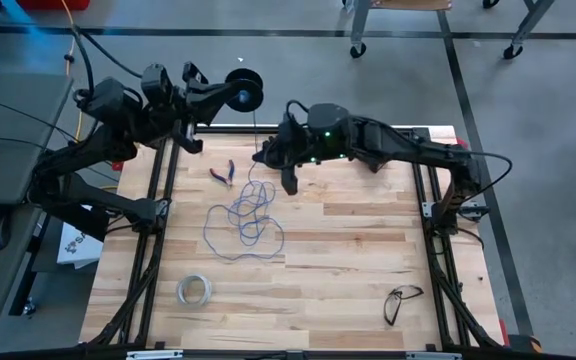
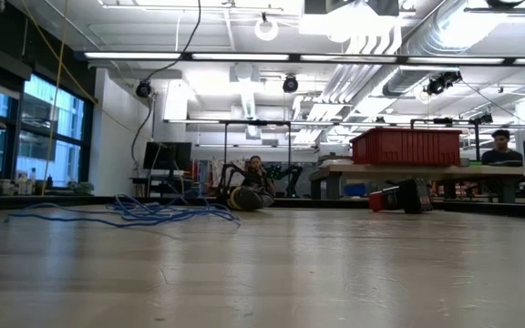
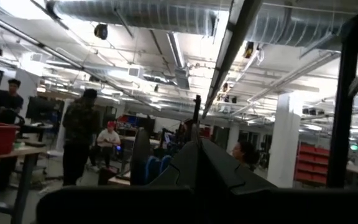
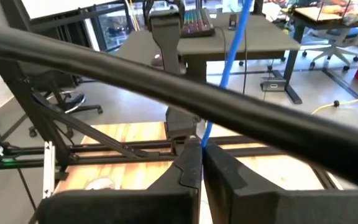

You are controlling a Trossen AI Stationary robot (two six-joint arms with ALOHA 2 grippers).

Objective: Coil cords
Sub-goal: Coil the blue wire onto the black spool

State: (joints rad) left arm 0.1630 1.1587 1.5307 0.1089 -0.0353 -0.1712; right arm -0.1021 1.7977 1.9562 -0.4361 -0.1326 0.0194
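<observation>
Wire (image 1: 246, 222): thin, bluish, heaped in loose loops mid-table; one strand climbs from the heap toward the back edge and the spool.
Spool (image 1: 245, 90): small, dark, round, held up past the table's back edge at the tip of the left gripper (image 1: 224, 95).
Left jaws: fully closed, apparently on one of the spool's side discs.
Right gripper (image 4: 199, 160): above the table near the back, just right of the rising strand.
Right jaws: pinched together on the blue strand, which runs up from between the fingers.
Step in hand: likely feeding wire onto the spool.
Doing it well: keep the strand taut but gentle, guide it squarely onto the spool, let loops lift off the heap without snagging the pliers (image 1: 222, 174).
</observation>
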